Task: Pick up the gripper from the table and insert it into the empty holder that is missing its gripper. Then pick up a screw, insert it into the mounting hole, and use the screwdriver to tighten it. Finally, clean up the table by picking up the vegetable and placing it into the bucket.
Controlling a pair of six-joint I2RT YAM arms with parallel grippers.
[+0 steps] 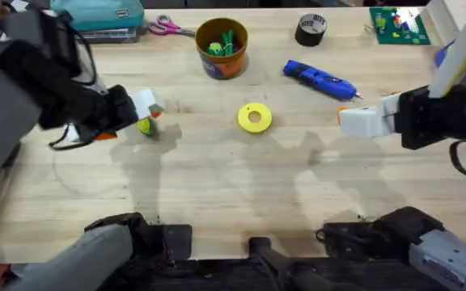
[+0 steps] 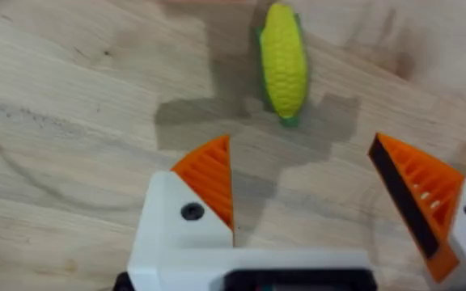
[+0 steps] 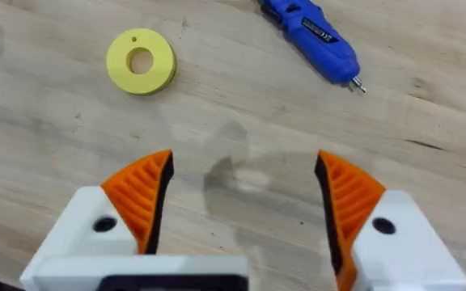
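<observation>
Reaching in from the left edge of the desk (image 1: 217, 194), the left gripper (image 2: 322, 202) hangs low over the wood with its jaws wide apart and nothing between them. The vegetable (image 2: 285, 63), a small ear of corn, lies on the desk just ahead of the jaws and a little off their centre line, touching neither orange pad; its long axis runs roughly along the gripper's reach, so it points away from the fingers. In the overhead view the vegetable (image 1: 146, 127) sits right at that gripper's tip.

Open wood stretches across the whole near half of the desk. Farther along, the bucket (image 1: 222, 47) stands near the far edge, and a yellow ring (image 1: 254, 117) lies flat mid-desk. The screwdriver (image 1: 319, 79) lies on its side, slanted, metal tip toward the right. The right gripper (image 3: 237, 206) comes in from the right edge, jaws spread wide and empty, ring and screwdriver (image 3: 312, 36) well ahead of it.
</observation>
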